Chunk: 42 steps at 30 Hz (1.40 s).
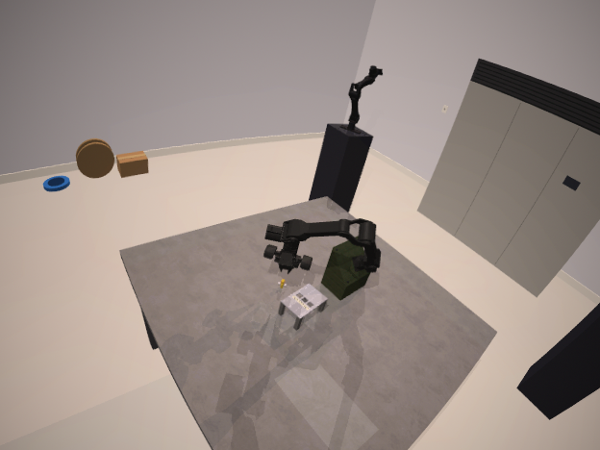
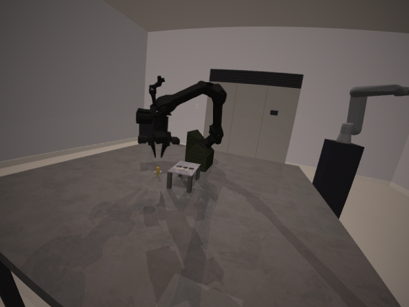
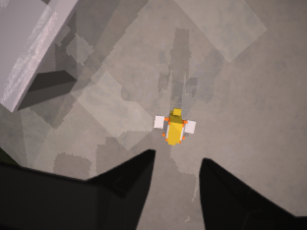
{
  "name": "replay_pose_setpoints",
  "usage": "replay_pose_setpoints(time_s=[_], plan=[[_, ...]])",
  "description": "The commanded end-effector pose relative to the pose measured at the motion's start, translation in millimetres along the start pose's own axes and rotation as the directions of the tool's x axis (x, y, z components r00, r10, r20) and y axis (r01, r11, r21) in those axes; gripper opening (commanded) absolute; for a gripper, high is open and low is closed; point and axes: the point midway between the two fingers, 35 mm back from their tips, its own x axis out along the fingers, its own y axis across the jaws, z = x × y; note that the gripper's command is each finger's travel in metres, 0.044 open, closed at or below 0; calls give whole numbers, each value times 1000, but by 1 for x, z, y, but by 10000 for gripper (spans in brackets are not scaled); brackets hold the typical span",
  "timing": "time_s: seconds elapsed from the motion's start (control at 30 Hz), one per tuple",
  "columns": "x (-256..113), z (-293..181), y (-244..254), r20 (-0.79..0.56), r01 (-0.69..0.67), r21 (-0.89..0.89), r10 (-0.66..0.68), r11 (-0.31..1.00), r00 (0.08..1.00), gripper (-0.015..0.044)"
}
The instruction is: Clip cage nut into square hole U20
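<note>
The nut (image 3: pixel 174 132), yellow with pale side tabs, sits beyond the parted tips of the end effector (image 3: pixel 177 161), apparently untouched; the plate (image 3: pixel 36 44) fills the upper left corner.

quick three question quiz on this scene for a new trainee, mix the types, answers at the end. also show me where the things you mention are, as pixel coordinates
1. True or false: the cage nut (image 1: pixel 282 284) (image 2: pixel 158 170) (image 3: pixel 174 132) is already clipped into the rail plate (image 1: pixel 314 293) (image 2: pixel 178 172) (image 3: pixel 27 59).

2. Multiple choice: where are the fingertips of the pincer (image 1: pixel 286 271) (image 2: pixel 158 157) (image 3: pixel 178 154)?
a) pressed on the plate
b) above the table (image 1: pixel 193 271) (image 2: pixel 99 185) (image 3: pixel 266 123), apart from each other
c) clamped on the nut's wings

3. Fill in the blank: the main body of the nut is coloured ____.

Key: 1 false; 2 b; 3 yellow
</note>
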Motion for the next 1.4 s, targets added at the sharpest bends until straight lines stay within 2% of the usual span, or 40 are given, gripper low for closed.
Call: replay_pose_setpoints(time_s=[0.0,0.1,0.73,1.37], plan=[[18,-1,0,-5,-4,-1,4,1000,1000,120],[36,-1,1,-5,-5,-1,5,1000,1000,120],[56,-1,1,-4,-5,-2,5,1000,1000,120],[60,-1,2,-4,-5,-2,5,1000,1000,120]])
